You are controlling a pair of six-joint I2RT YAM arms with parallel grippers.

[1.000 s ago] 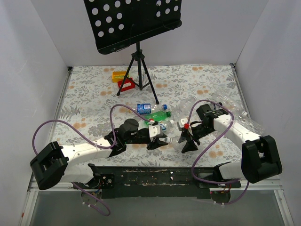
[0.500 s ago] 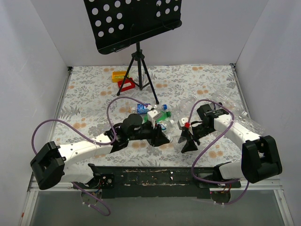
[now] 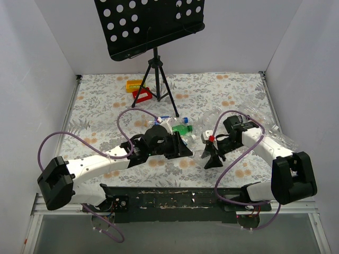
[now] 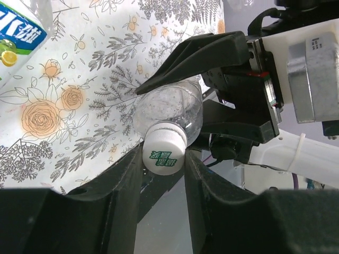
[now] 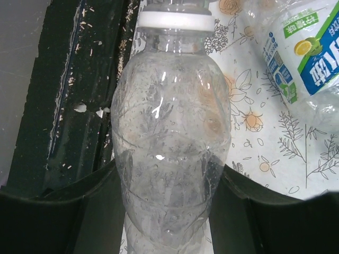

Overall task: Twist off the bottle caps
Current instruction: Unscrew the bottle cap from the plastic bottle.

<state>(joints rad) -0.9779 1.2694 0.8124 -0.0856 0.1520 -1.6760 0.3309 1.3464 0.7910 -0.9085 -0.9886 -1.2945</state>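
A clear bottle (image 5: pixel 169 132) lies between the two arms near the table's front and shows in the left wrist view (image 4: pixel 169 108). My right gripper (image 5: pixel 169 174) is shut on its body, low in the top view (image 3: pixel 212 156). The bottle's white cap (image 4: pixel 164 153) with green print also shows in the left wrist view (image 5: pixel 175 20). My left gripper (image 4: pixel 163 157) has both fingers against the sides of that cap. In the top view the left gripper (image 3: pixel 185 150) faces the right one. The cap is hidden in the top view.
A green bottle (image 3: pixel 180 128) and a blue-white labelled bottle (image 3: pixel 163 120) lie just behind the grippers. More clear bottles (image 3: pixel 259 119) lie at the right. A black tripod stand (image 3: pixel 155 79) and red and yellow blocks (image 3: pixel 139 90) stand at the back.
My left gripper has turned at the cap of the bottle in the right gripper. The right gripper has barely moved.
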